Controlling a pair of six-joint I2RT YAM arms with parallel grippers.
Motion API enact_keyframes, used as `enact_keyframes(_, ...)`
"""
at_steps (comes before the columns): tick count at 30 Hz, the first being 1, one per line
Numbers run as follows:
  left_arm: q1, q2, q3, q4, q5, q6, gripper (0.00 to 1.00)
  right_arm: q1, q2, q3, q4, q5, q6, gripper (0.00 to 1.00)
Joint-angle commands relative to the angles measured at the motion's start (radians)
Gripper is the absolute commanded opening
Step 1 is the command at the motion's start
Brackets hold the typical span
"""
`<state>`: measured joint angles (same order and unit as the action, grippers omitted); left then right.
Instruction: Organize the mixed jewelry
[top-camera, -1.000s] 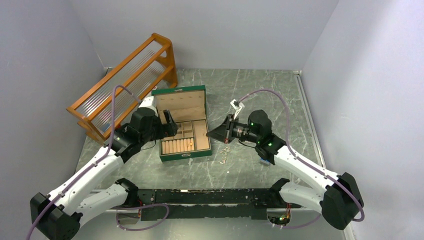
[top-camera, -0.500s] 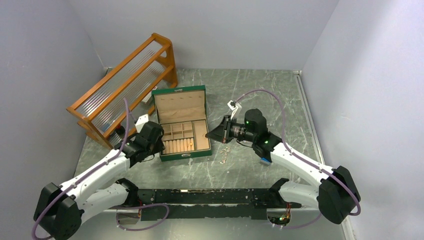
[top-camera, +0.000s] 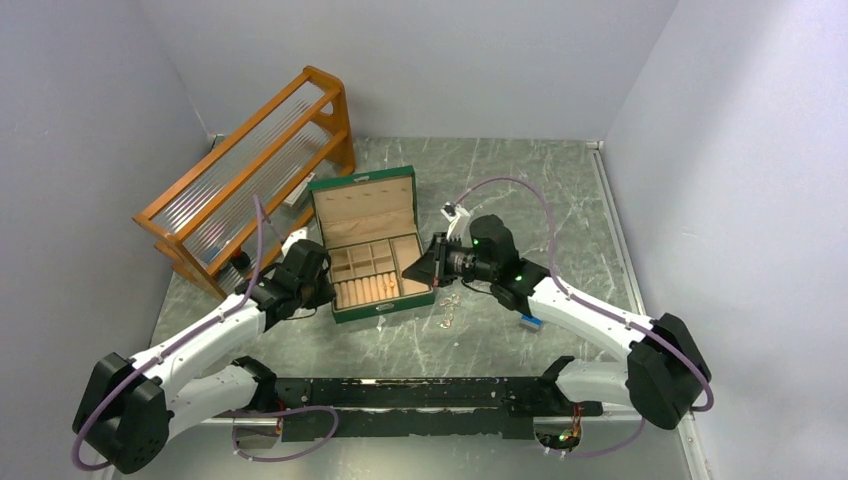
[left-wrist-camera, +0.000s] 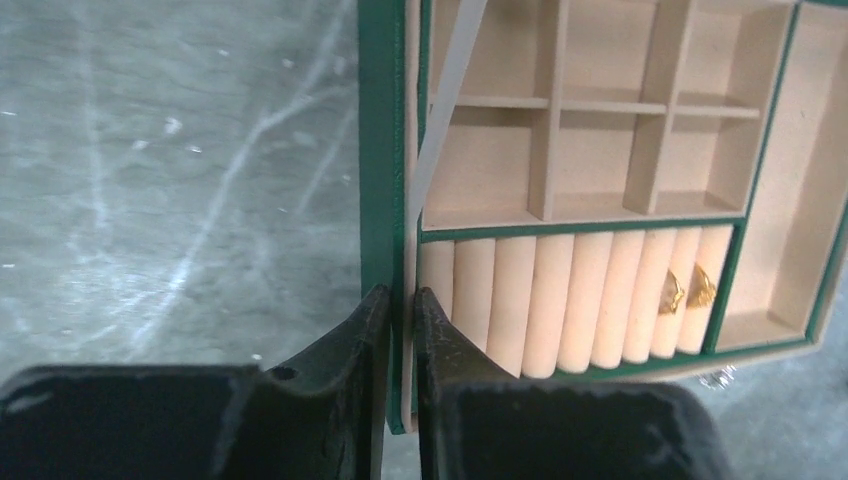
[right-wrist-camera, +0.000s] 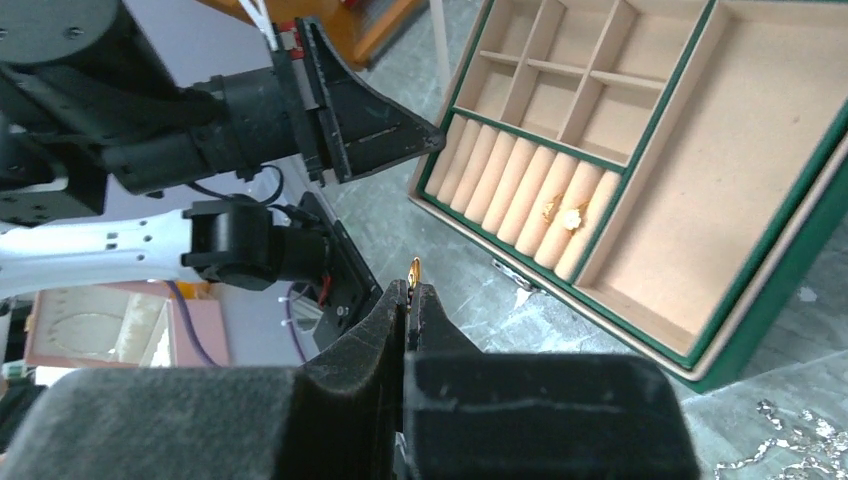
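Observation:
The green jewelry box (top-camera: 386, 309) stands open mid-table, its beige tray showing. My left gripper (top-camera: 326, 285) is at the box's left side, and in the left wrist view it (left-wrist-camera: 400, 296) is shut on the box's left wall (left-wrist-camera: 381, 150), one finger on each side. Two gold pieces (left-wrist-camera: 686, 289) sit in the ring rolls. My right gripper (top-camera: 421, 268) hovers at the box's right front corner, where it (right-wrist-camera: 409, 290) is shut on a tiny gold piece (right-wrist-camera: 413, 267) that pokes out above its tips. Loose gold chains (top-camera: 448, 311) of the mixed jewelry lie on the table right of the box.
A wooden rack (top-camera: 250, 165) stands at the back left, close behind the left arm. A small blue block (top-camera: 530, 321) lies under the right forearm. In the right wrist view the chains (right-wrist-camera: 790, 432) lie just off the box's green wall (right-wrist-camera: 790, 270).
The left arm came down at the box's left side and its jaws closed on the wall. The box turned slightly. The right gripper moved left toward the box, still shut.

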<state>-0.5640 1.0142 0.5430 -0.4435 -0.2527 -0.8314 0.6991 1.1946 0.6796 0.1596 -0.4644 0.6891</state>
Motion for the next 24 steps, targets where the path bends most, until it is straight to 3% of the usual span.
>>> enact_keyframes(1, -0.004, 0.0, -0.031, 0.085, 0.184, -0.037, 0.16, 0.068, 0.047, 0.063, -0.084, 0.133, -0.026, 0.0)
enact_keyframes(5, -0.004, -0.013, -0.032, 0.087, 0.188, -0.035, 0.21, 0.147, 0.103, 0.128, -0.167, 0.271, -0.04, 0.0)
enact_keyframes(16, -0.003, -0.11, 0.008, 0.007, 0.082, 0.005, 0.52, 0.296, 0.282, 0.361, -0.434, 0.606, -0.064, 0.0)
enact_keyframes(24, -0.004, -0.229, 0.067, -0.031, 0.029, 0.108, 0.67, 0.353, 0.433, 0.504, -0.584, 0.728, -0.057, 0.0)
